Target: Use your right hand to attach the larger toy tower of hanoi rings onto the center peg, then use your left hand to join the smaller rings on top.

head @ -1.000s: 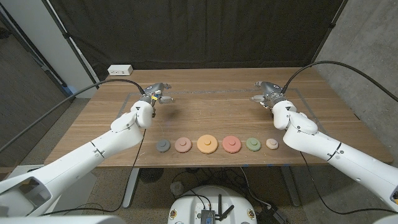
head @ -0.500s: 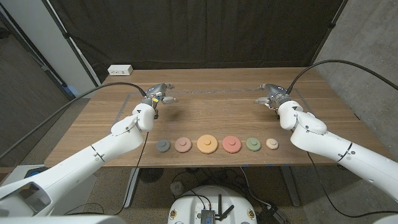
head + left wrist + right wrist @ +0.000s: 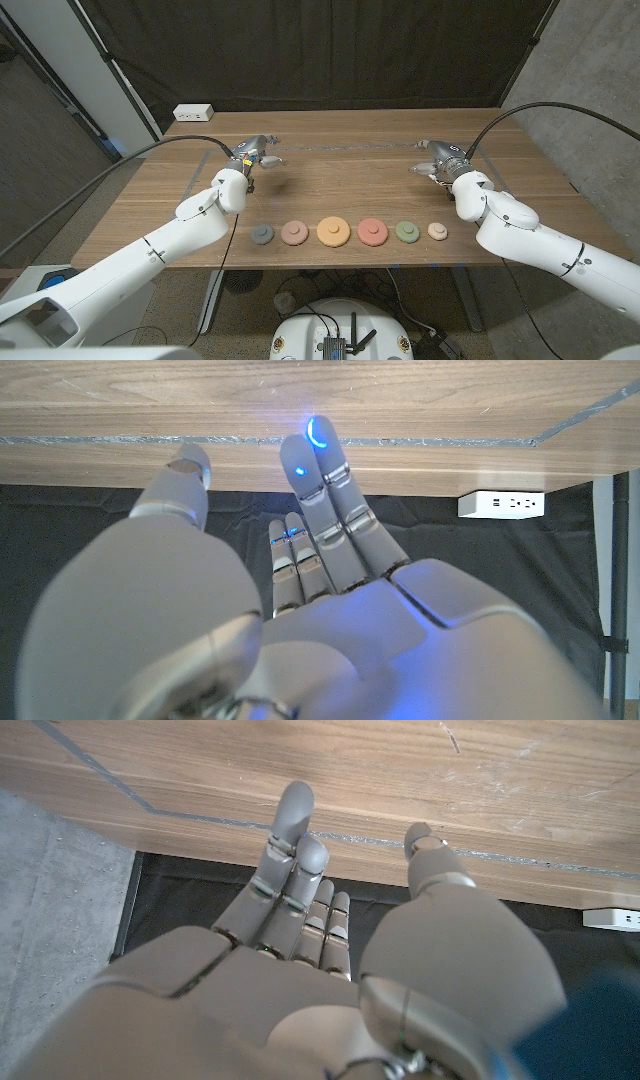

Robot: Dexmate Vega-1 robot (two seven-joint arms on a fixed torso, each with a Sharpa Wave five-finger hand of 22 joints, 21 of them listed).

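Six flat toy rings lie in a row near the table's front edge: grey (image 3: 262,234), pink-brown (image 3: 293,232), large orange (image 3: 333,232), large red (image 3: 372,232), green (image 3: 406,231) and small cream (image 3: 437,231). I cannot make out a separate peg. My left hand (image 3: 256,152) hovers over the far left part of the table, well behind the grey ring, fingers apart and holding nothing. My right hand (image 3: 438,159) is over the far right part, behind the cream ring, also holding nothing. In the wrist views my left hand (image 3: 300,590) and right hand (image 3: 330,960) reach out with straight fingers over bare wood.
A white power strip (image 3: 193,112) lies at the table's far left corner, power strip (image 3: 502,505) also in the left wrist view. Thin tape lines (image 3: 340,147) mark a rectangle on the wood. A black curtain hangs behind the table (image 3: 330,190).
My right hand has drifted a little to the right and nearer the front. My left hand has barely shifted. The rings have not moved.
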